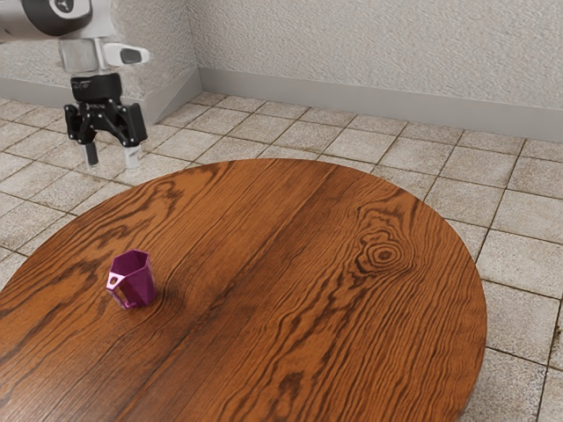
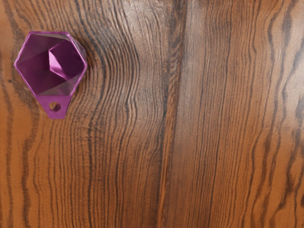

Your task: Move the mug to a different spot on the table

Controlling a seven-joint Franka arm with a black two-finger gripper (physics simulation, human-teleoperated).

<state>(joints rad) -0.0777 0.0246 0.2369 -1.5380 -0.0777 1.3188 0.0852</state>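
The tool is hovering wide open and empty, while the mug is sitting upright on the desk, well below it and off-centre.

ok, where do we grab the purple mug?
Probably from above: the mug stands upright, mouth open. Close the tool, now open, across two opposite flat facets of its hexagonal rim, clear of the small holed handle tab.
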